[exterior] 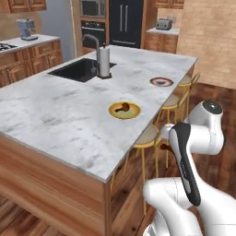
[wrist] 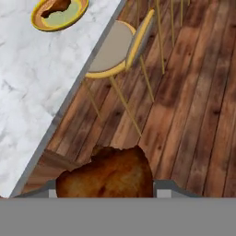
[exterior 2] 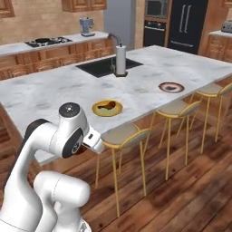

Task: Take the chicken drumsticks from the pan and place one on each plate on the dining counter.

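- A chicken drumstick (wrist: pixel 108 173) sits large and close at the bottom of the hand view, between the end effector (wrist: pixel 107 186) tips; the end effector appears closed on it, though the fingers themselves are mostly hidden behind the meat.
- That drumstick hangs over the wooden floor (wrist: pixel 193 115), off the long stool-side edge of the table (exterior: pixel 60 120), not above the marble. If the grip slackens here, the piece falls to the floor and is likely out of reach.
- A second drumstick (exterior: pixel 122 108) already lies on the yellow-rimmed plate (exterior: pixel 133 113), which sits near the stool-side edge of the table. Judged from this, one placement is done and one is left.
- The reddish-brown-rimmed plate (exterior: pixel 161 81) sits farther along the same edge, towards the far corner. A dark patch shows in its centre in the right base view; I cannot tell whether that is pattern or food.
- The risk of error is delivery to the wrong plate: the yellow one is nearer, and a second piece there would break the one-per-plate rule.
- The yellow stools (exterior 2: pixel 124 133) stand tucked against that edge, between arm and table. A low swing of the arm could strike a stool back or the table's rim and knock the drumstick loose.
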